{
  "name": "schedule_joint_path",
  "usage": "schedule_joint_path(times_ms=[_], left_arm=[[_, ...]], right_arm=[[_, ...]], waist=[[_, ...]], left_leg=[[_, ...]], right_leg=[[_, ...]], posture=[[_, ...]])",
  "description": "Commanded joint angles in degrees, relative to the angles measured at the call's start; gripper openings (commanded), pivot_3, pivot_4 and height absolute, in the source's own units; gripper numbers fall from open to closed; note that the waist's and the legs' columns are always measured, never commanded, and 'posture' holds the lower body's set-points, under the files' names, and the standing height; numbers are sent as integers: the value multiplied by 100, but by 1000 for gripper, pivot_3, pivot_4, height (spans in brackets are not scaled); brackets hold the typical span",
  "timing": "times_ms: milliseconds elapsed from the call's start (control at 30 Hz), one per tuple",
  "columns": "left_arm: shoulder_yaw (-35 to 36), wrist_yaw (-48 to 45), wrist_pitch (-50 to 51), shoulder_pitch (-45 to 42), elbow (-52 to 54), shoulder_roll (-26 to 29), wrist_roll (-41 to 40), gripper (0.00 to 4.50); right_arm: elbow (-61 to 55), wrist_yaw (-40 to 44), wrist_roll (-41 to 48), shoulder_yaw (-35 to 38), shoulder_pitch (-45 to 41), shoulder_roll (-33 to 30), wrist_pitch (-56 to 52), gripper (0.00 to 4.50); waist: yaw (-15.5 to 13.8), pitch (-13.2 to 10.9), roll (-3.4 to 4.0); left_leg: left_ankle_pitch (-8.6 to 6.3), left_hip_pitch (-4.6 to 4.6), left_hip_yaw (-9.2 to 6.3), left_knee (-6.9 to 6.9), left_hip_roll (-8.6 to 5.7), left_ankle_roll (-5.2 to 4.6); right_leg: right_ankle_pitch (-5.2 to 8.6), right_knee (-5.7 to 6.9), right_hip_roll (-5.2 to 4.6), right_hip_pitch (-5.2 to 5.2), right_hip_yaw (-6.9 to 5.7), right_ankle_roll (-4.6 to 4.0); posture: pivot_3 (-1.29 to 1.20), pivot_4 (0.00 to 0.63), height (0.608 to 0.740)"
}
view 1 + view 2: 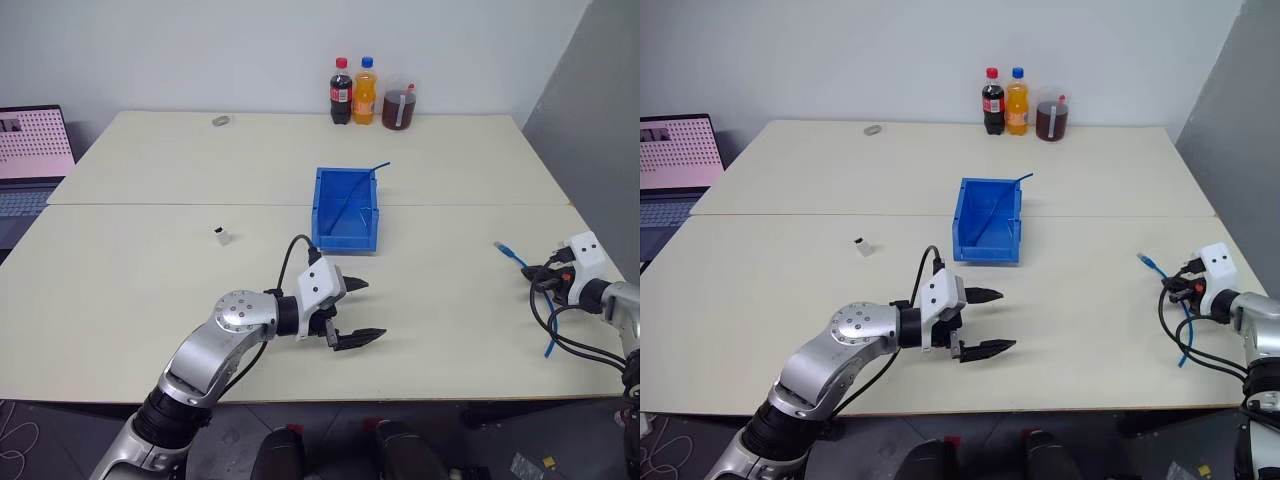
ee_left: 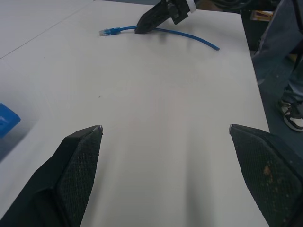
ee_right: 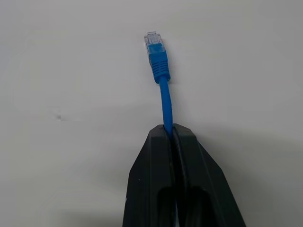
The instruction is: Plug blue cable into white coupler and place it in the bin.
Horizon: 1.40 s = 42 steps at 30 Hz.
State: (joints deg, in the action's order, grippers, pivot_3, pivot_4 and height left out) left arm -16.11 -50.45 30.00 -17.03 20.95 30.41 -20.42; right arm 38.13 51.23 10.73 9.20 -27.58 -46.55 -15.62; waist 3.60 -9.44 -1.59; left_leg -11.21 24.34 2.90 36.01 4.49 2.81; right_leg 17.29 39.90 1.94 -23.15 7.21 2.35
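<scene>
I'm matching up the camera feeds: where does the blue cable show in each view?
Left eye view: blue cable at far right, on the table.
Right eye view: far right.
Left wrist view: across the top.
Right wrist view: centre, plug up.
Shared landmark: right gripper pinching it.

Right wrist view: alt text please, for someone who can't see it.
The right hand, its two black fingers shut together, pinches the blue cable a short way behind its end. The cable's clear plug sticks out past the fingertips over the bare pale table.
</scene>
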Motion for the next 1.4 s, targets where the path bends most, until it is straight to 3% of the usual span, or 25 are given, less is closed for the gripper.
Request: schedule_joint_path(times_ms=[33,200,333,400,567,800,900,1100,1267,1400], left_arm=[[471,-428,36,466,386,506,-384,4500],[1206,-749,-242,1481,84,1324,-402,4500],[1889,-502,-555,1754,-595,1360,-336,4500],[2002,-486,-584,1767,-693,1337,-361,4500],[2466,-553,-866,2139,-1185,1498,-202,4500],[2638,-504,-1090,2371,-1320,1495,-163,4500],[2607,-470,-1133,2353,-1355,1441,-140,4500],[2390,-480,-1235,2132,-1517,1334,-51,4500],[2061,-555,-1390,1691,-1768,1189,130,4500],[1672,-531,-1489,1184,-2027,926,339,4500]], right_arm=[[-917,668,13,-164,70,-334,330,40],[-3136,1357,60,-853,337,-360,204,40],[-4143,1352,-502,-1932,17,187,492,40],[-4155,1289,-672,-2154,-86,368,628,40],[-3096,857,-1544,-3418,-1051,1909,1219,40],[-2284,782,-1729,-3756,-1370,2732,1507,40],[-2050,769,-1800,-3776,-1422,2858,1577,594],[-1964,925,-1765,-3689,-1411,2908,1534,2136],[-2776,1285,-1229,-3400,-1079,2736,753,3291],[-4269,1509,-597,-2987,-554,2213,-453,4247]], waist=[[28,-3,6],[99,-4,8],[122,-11,-1],[96,-17,-9],[117,-26,-33],[50,-24,-38],[51,-24,-38],[51,-24,-38],[-33,-23,-39],[-158,-24,-37]], left_leg=[[0,0,0,-1,0,0],[0,-1,-7,-5,7,0],[0,-5,-19,-5,13,0],[0,-4,-25,-2,12,1],[1,2,-9,4,10,2],[0,6,-17,-8,14,4],[0,5,-18,-8,15,3],[0,4,-22,-7,16,3],[0,4,-31,-2,13,3],[0,6,-32,0,8,4]], right_leg=[[0,1,0,-1,0,0],[4,3,1,-3,-8,-5],[7,6,0,-3,-22,-9],[6,7,0,-4,-29,-9],[3,5,-13,-7,-29,-5],[4,11,-12,-12,-43,-64],[4,11,-12,-11,-45,-64],[4,17,-10,-11,-49,-64],[2,19,-10,-6,-55,-59],[1,18,-12,-3,-55,-57]], posture=[[0,150,740],[0,150,740],[0,150,740],[0,150,740],[0,150,740],[0,150,740],[0,150,740],[0,150,740],[0,150,740],[0,150,740]])
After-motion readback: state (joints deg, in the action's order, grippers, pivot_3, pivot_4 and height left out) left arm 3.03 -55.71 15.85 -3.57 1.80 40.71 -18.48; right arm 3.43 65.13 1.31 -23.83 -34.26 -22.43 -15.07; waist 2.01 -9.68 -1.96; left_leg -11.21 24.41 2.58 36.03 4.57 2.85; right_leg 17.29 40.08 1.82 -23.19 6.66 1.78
